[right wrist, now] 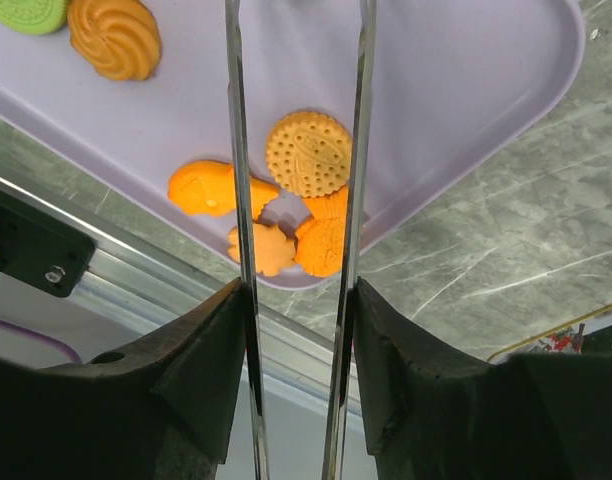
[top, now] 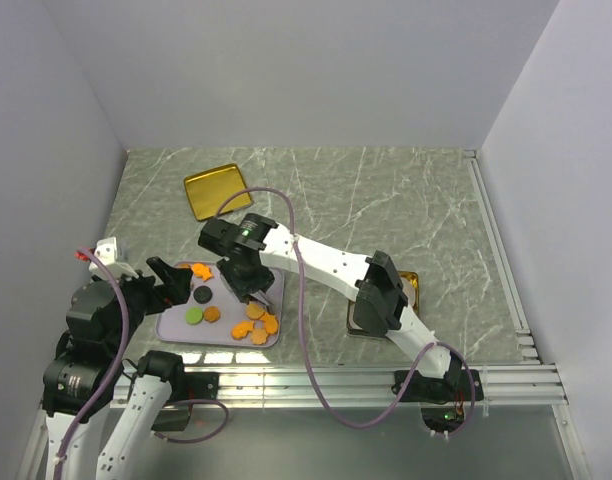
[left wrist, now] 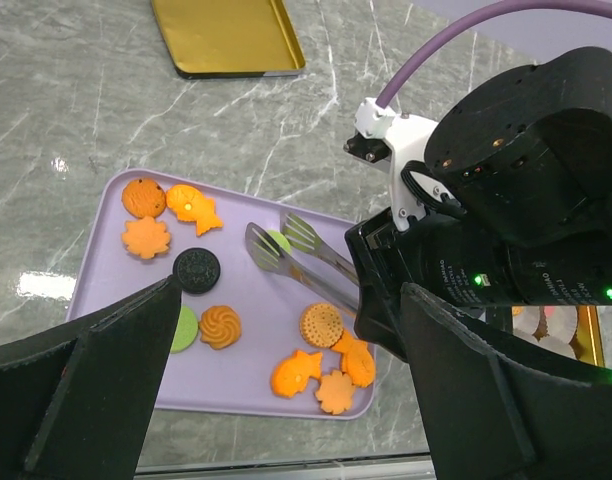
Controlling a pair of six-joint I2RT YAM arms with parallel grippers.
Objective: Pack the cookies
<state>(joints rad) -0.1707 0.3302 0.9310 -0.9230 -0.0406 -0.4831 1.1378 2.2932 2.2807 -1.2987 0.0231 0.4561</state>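
Our right gripper (right wrist: pixel 298 300) clamps the tongs (left wrist: pixel 268 249), blades narrowly parted over the purple tray (left wrist: pixel 261 320); the cookies (left wrist: pixel 321 325) lie scattered on it. Our left gripper (left wrist: pixel 286 295) gapes wide at the tray's edge.

A lavender tray (left wrist: pixel 254 348) lies on the grey marbled counter (left wrist: pixel 66 110), with the cookies (left wrist: pixel 220 326) scattered over it. At its far left sit an orange round, a fish and a leaf shape, with a black sandwich cookie (left wrist: pixel 197 269) just nearer. An orange swirl lies beside a half-hidden green disc. Near the right corner are a dotted round, another fish and two more orange pieces.

The right hand (left wrist: pixel 371 288) grips metal tongs (left wrist: pixel 304 255), and a green cookie (left wrist: pixel 278 240) shows between their tips. The left hand (left wrist: pixel 291 290) has its black fingers (left wrist: pixel 96 390) spread wide in the foreground. A gold tray (left wrist: pixel 226 35) lies far back.
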